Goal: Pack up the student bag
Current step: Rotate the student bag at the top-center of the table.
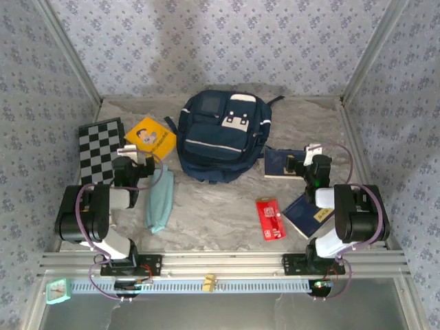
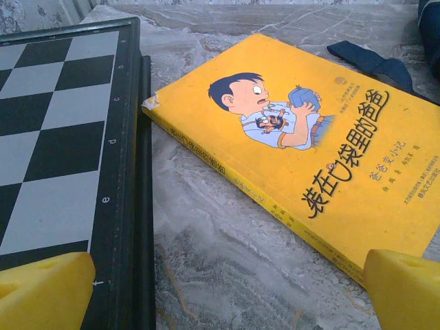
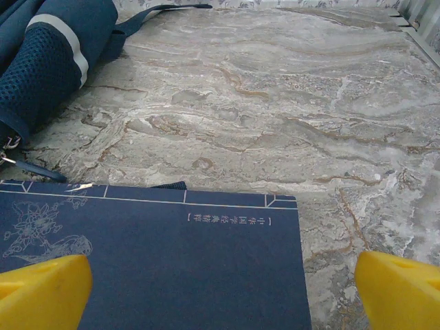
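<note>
The student bag (image 1: 221, 137) lies flat at the back middle of the table, navy with a white buckle panel and a white stripe. Its mesh side (image 3: 48, 62) fills the upper left of the right wrist view, and one dark strap (image 2: 375, 60) reaches into the left wrist view. My left gripper (image 1: 135, 159) is open, hovering low over bare table (image 2: 227, 292) between a chessboard (image 2: 55, 137) and a yellow picture book (image 2: 309, 151). My right gripper (image 1: 307, 161) is open above a flat navy book (image 3: 151, 268), its yellow fingertips (image 3: 41, 289) wide apart with nothing held between them.
A teal pouch (image 1: 159, 198) lies beside the left arm. A red card packet (image 1: 270, 218) and a second navy book (image 1: 307, 214) lie near the right arm. Patterned walls and metal rails (image 1: 357, 75) enclose the table. Marble surface (image 3: 275, 103) stretches behind the navy book.
</note>
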